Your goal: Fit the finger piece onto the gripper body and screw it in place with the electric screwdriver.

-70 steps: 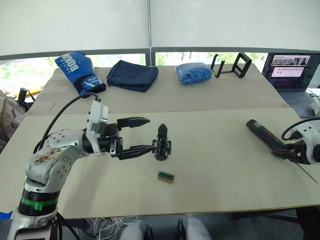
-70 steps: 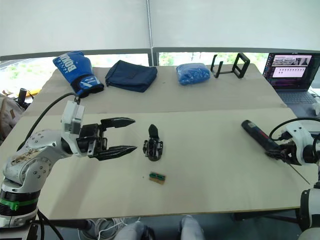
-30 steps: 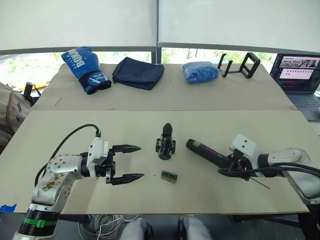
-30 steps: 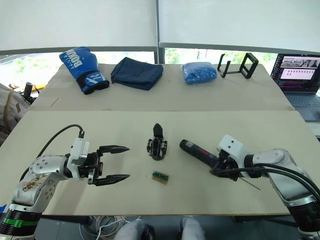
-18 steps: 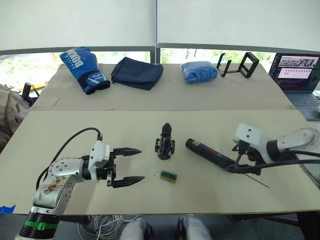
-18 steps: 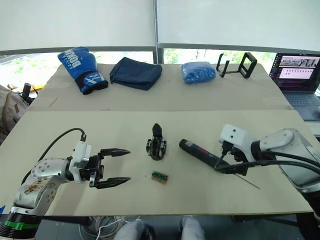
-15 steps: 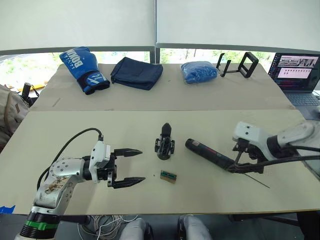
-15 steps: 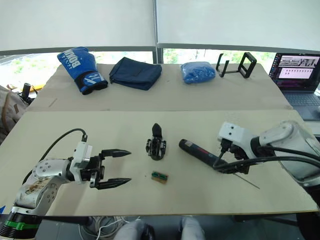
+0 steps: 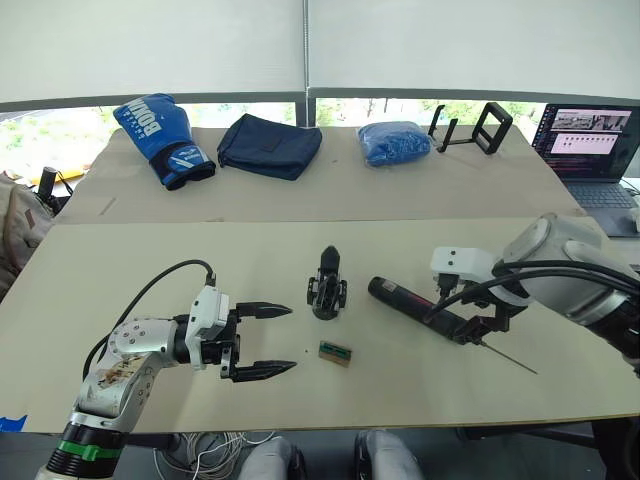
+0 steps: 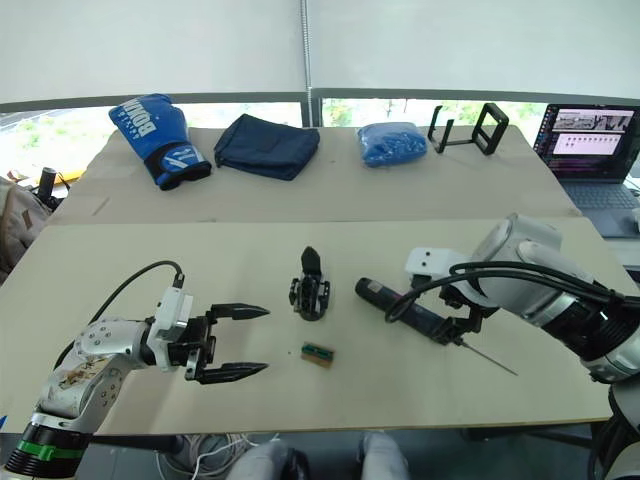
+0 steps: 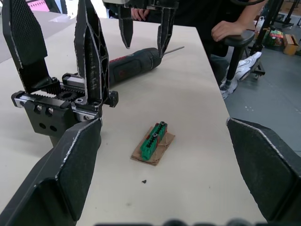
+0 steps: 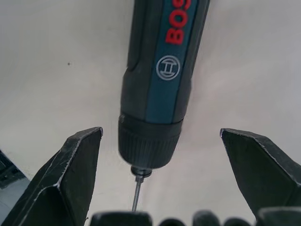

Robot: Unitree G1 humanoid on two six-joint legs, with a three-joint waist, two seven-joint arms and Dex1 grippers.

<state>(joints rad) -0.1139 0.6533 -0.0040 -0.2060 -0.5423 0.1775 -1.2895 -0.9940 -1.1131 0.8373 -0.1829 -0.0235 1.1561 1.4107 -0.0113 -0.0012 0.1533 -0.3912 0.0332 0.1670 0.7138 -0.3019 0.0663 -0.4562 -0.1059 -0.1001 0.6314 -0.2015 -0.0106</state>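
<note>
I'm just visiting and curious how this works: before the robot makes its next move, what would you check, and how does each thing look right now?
1. Right claw open around the electric screwdriver: ok.
2. Screwdriver gripped: not ok, it lies on the table.
3. Left claw open, holding nothing: ok.
4. Gripper body within reach, untouched: ok.
5. Finger piece seated on the body: cannot tell.
6. Small green block away from both claws: ok.

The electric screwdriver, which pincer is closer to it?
Right. The right pincer hangs open straddling the electric screwdriver near its bit end; the left pincer sits open far across the table, beyond the gripper body.
</note>
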